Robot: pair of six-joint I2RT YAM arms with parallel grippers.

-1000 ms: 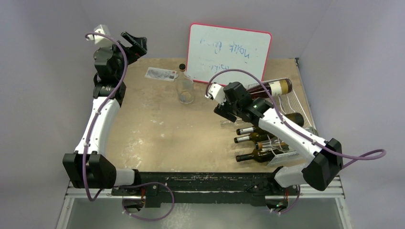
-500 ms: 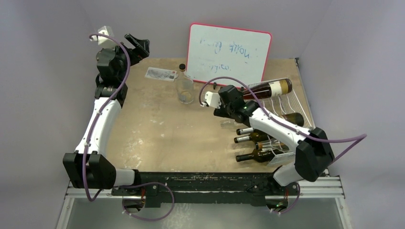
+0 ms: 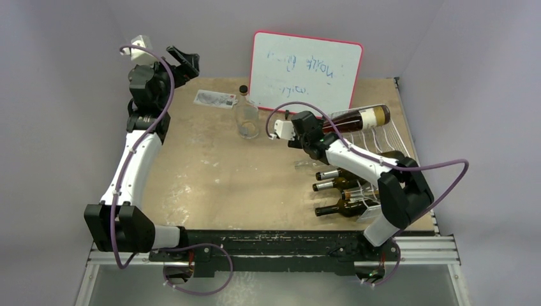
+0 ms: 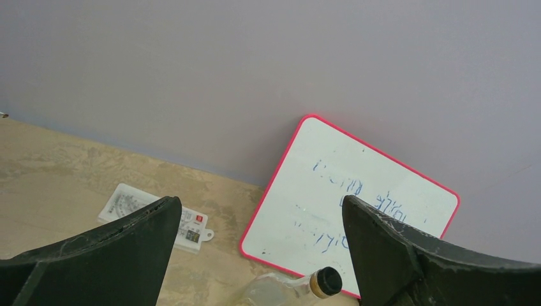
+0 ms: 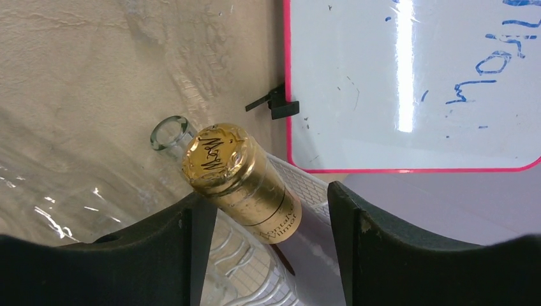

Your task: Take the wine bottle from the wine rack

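Right wrist shows us the wine bottle (image 5: 245, 182), foil-capped neck between the parted, unclenched fingers of our right gripper (image 5: 265, 199).

Your left arm (image 3: 137, 159) is reared up tall at the far left, left gripper (image 4: 259, 210) gaping wide; your right arm (image 3: 357, 159) stretches forward low, right gripper (image 5: 265, 204) fingers parted, not clamped

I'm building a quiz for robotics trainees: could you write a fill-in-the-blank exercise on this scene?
1. The right tool straddles the neck of the wine bottle, which is capped in ____ foil.
2. The whiteboard leans against the back ____.
3. The left tool is ____, with nothing in it.
Missing words: gold; wall; open.
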